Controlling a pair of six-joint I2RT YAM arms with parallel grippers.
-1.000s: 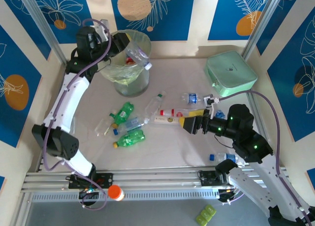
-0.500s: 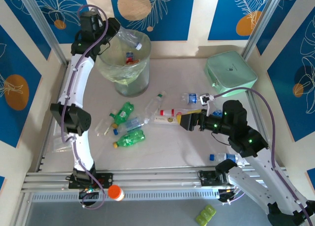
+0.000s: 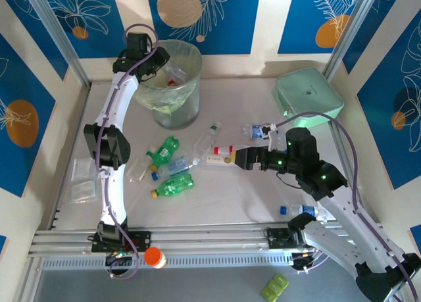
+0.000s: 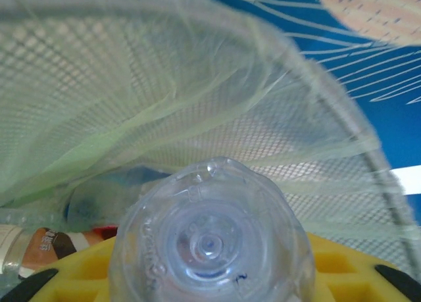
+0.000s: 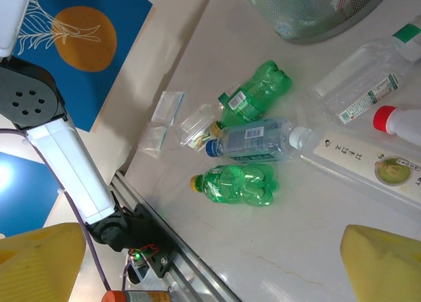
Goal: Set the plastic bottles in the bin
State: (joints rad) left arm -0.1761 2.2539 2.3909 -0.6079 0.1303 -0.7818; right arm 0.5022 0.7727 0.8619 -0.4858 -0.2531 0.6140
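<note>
Holding a clear bottle point(image 4: 209, 243) at the bin point(image 3: 192, 103): left gripper point(image 3: 156, 58) clamped on it, the bottle's base facing the wrist lens.
The mesh wall and pale green liner point(image 4: 118, 137) are just beyond the left fingers, and a labelled bottle point(image 4: 46, 244) lies in the bin below them. The right gripper point(image 3: 241, 158) is spread wide with nothing between the fingers. Ahead of it on the table point(image 5: 316, 216) lie a green bottle point(image 5: 240, 183), a blue-capped clear bottle point(image 5: 253, 139) just past that, and a second green bottle point(image 5: 255, 97) farther on.
</note>
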